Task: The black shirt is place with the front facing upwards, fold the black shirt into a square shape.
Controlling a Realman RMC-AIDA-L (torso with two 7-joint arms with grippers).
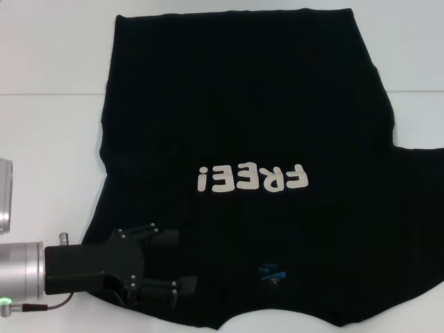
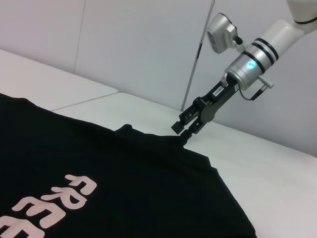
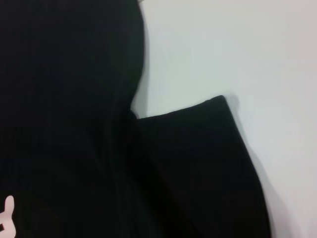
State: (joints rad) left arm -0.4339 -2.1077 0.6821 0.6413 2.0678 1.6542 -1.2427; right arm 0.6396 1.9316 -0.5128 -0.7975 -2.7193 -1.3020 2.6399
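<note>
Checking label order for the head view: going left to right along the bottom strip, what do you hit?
Left claw reaching in over the black shirt's left edge → small blue neck label → the shirt's right sleeve out at the frame edge.

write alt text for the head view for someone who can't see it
A black shirt lies spread flat on a white table, its white "FREE!" lettering upside down to the camera and a small blue neck label near the bottom edge. The left end effector rests over the shirt's near left corner, fingers apart; the right arm is out of frame.
</note>
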